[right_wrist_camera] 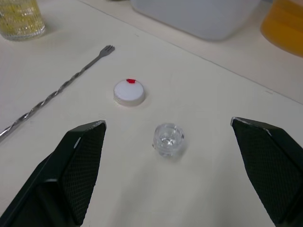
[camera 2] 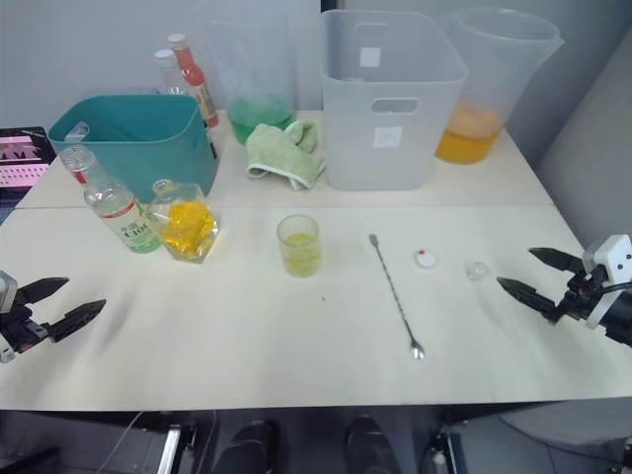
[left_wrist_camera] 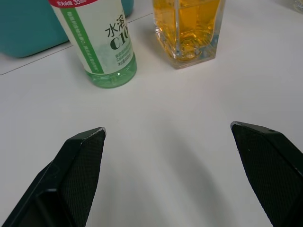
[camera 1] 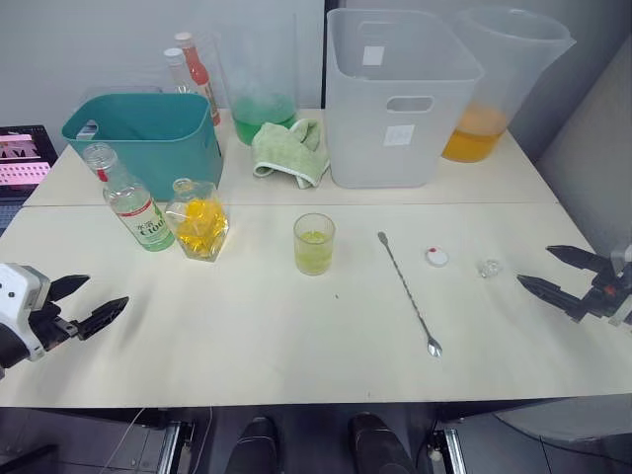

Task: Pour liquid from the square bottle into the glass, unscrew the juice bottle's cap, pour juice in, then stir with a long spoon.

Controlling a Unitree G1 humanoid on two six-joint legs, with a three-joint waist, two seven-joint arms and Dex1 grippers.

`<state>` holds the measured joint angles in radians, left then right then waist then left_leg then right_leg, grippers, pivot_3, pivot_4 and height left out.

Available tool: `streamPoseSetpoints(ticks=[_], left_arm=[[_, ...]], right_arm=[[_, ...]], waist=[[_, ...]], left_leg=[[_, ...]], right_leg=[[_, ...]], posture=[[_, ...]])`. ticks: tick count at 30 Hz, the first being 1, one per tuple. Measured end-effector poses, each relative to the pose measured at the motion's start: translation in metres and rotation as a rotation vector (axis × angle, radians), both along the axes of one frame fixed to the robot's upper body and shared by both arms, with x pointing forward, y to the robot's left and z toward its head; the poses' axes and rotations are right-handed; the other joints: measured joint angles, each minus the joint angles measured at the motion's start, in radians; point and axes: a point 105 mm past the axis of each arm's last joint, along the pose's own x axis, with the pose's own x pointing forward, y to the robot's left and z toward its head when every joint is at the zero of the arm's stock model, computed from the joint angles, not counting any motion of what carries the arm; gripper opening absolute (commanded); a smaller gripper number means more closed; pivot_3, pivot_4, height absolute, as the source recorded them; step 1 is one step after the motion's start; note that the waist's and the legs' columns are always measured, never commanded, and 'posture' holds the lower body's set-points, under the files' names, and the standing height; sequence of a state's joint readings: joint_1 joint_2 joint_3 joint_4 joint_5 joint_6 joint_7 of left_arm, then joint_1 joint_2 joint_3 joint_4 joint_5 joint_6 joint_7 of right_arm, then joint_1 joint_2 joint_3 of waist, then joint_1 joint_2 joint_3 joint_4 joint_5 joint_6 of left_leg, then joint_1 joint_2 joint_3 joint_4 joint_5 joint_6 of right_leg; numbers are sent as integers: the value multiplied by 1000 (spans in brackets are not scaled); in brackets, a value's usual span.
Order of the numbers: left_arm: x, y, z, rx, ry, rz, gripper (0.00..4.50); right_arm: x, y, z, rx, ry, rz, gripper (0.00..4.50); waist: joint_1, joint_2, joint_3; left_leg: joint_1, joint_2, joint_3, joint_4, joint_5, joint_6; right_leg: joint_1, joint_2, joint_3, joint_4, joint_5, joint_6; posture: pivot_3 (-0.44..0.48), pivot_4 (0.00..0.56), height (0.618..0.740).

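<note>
left gripper: fingers being held wide, empty, over bare table near the left edge
juice bottle: slim greenish plastic, uncapped, being seen just beside square bottle; could be tipped if bumped
square bottle: squat faceted glass, yellow liquid, unstoppered
glass: clear cylinder, yellow-green liquid, mid-table; risk of being toppled in stirring
spoon: thin twisted metal, lying flat; likely to be slipping when pinched
cap: white disc
stopper: clear, round; may be rolling
right gripper: fingers being held wide, empty, near stopper
</note>
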<state>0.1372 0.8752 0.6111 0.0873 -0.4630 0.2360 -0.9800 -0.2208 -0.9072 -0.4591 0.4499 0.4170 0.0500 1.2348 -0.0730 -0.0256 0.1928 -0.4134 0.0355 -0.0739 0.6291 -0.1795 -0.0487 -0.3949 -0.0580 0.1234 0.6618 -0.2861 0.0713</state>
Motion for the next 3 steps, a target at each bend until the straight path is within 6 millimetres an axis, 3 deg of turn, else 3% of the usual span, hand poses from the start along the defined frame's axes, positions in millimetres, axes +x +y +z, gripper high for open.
streamPoseSetpoints(ticks=[3], left_arm=[[0,1,-1,10,-3,5,4500]], right_arm=[[-1,3,-5,12,7,7,4481]], waist=[[1,0,0]], left_leg=[[5,0,0,-1,0,0]], right_leg=[[5,0,0,-1,-2,2]], posture=[[0,150,740]])
